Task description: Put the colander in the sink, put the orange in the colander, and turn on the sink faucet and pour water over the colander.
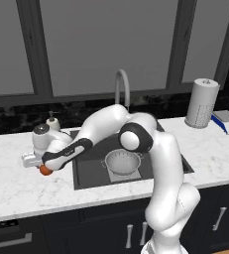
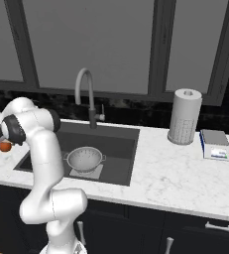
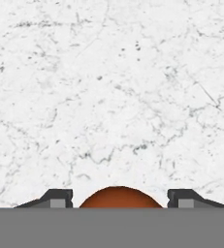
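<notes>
From the left base view, the arm reaches out to the left of the sink [image 1: 88,173], its gripper [image 1: 42,167] low over the white marble bench [image 1: 27,191] — and there is the orange [image 1: 45,170], tucked right under the hand. The colander [image 1: 122,162] sits upright in the basin on the light square, well apart from the fruit. The sink faucet [image 1: 122,87] arches up behind the basin, a cream soap dispenser [image 1: 52,121] to its left and a paper towel roll [image 1: 201,103] far right.

Over to the right base view: the orange [image 2: 5,146] peeks out beside the arm at the left edge, the colander [image 2: 85,158] in the sink [image 2: 121,149], the faucet [image 2: 86,94] behind.

Hand view now — the orange [image 3: 120,197] sits between the two dark fingertips [image 3: 55,198], with small gaps on either side as far as the cropped picture lets me judge, so the gripper [image 3: 120,201] looks parted around it; whether the orange rests on the bench I cannot tell.
</notes>
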